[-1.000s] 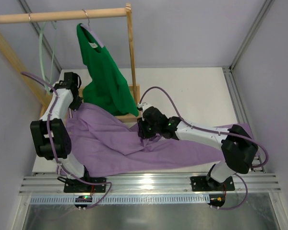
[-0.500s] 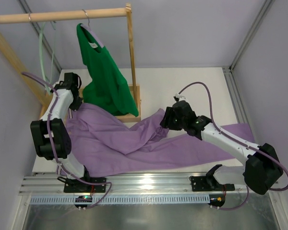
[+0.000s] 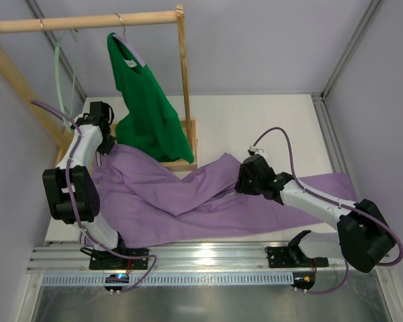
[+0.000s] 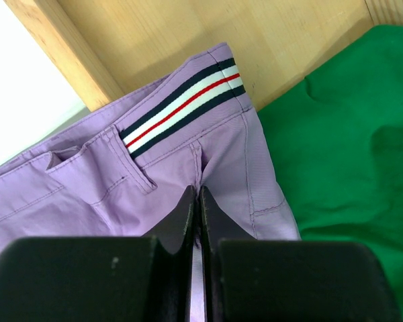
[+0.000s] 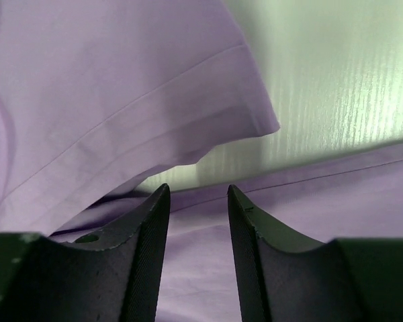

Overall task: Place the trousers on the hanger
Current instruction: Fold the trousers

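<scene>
The lilac trousers (image 3: 188,201) lie spread across the table, waistband at the far left, legs running right. My left gripper (image 3: 106,142) is shut on the trousers (image 4: 208,147) just below the striped waistband (image 4: 181,104). My right gripper (image 3: 244,181) is open and empty, low over one trouser leg (image 5: 208,268); the hem of the other leg (image 5: 154,114) lies just ahead of it. The pale mint hanger (image 3: 59,74) hangs from the wooden rail (image 3: 80,23) at the far left.
A bright green top (image 3: 148,114) hangs on a metal-hooked hanger from the same rail, reaching down beside my left gripper; it also shows in the left wrist view (image 4: 342,134). The wooden rack's base (image 3: 185,163) sits behind the trousers. Grey walls close in both sides.
My right gripper let go of the trouser leg and swung right, then lowered toward the table. The leg hem now lies further right. The left arm has not moved.
</scene>
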